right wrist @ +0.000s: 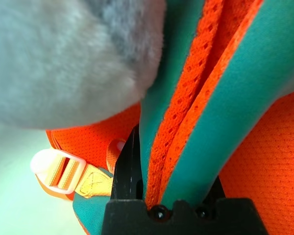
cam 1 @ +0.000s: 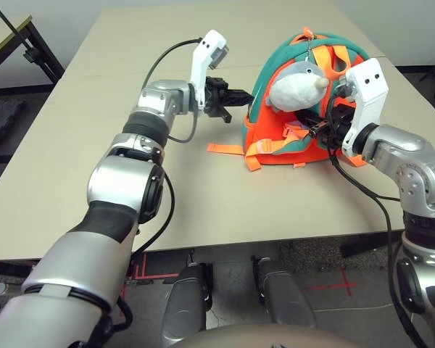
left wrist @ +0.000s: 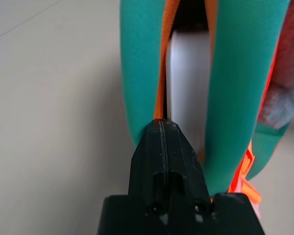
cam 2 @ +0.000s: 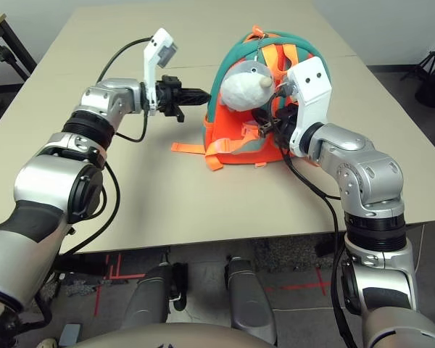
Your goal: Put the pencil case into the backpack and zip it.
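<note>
Two silver arms flank the backpack (cam 1: 290, 138), bright orange with teal trim, standing upright at centre right of the frame on the beige table (cam 1: 94, 145), a grey-and-white plush charm (cam 1: 297, 85) hanging on its front. The white pencil case (left wrist: 188, 83) sits inside the open zip gap. The left gripper (cam 1: 245, 95), clenched empty, reaches level toward the bag's edge; the right gripper (right wrist: 174, 196) grasps a teal-edged strap (right wrist: 201, 122).
</note>
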Controlling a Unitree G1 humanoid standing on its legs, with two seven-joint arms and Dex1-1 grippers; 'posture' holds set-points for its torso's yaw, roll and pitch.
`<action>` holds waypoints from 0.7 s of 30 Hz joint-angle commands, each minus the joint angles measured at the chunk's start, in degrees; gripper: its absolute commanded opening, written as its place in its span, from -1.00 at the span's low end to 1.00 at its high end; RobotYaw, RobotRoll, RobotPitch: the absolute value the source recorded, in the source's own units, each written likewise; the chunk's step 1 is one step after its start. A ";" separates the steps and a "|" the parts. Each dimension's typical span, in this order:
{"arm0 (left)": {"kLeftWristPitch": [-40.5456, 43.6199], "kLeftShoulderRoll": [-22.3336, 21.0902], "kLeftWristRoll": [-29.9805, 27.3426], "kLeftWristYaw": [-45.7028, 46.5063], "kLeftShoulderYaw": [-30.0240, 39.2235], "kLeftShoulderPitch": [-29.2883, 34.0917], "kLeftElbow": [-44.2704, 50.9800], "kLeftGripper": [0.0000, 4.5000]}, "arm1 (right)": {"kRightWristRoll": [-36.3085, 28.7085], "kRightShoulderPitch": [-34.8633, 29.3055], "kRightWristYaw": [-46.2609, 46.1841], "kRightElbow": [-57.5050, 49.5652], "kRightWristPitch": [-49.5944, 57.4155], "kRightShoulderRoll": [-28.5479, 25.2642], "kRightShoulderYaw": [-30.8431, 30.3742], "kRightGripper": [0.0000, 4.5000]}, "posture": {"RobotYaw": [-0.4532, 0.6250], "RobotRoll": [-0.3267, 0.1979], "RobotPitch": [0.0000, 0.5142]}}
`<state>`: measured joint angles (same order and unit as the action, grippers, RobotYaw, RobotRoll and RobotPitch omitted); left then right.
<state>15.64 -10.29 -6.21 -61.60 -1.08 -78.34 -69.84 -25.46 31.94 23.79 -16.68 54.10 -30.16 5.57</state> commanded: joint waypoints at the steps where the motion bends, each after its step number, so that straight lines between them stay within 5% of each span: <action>1: -1.36 1.33 0.54 -0.20 0.66 -1.84 -1.18 -1.00 | 0.33 -0.06 -0.59 -0.57 -0.09 0.43 -0.07 -0.82 | -0.64 0.25 -0.49; 13: 1.79 -7.41 -4.17 -4.34 7.16 -4.59 4.61 -1.00 | 0.25 -0.48 -0.57 -0.47 -0.31 0.68 -0.21 -0.82 | -0.59 0.25 -0.48; 16: 3.88 -8.83 -5.60 -6.08 7.81 -5.04 8.45 -0.71 | 0.39 -0.09 -0.23 0.18 -0.61 0.67 -0.52 -0.82 | -0.58 0.25 -0.47; 21: 9.02 -9.45 -7.71 -9.85 6.31 -2.75 18.72 0.11 | 0.55 0.07 0.01 0.70 -0.95 0.63 -0.68 -0.82 | -0.58 0.25 -0.48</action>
<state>22.71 -19.28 -12.77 -69.70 6.15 -82.08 -54.46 -25.38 31.90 23.61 -16.52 53.68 -29.68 5.53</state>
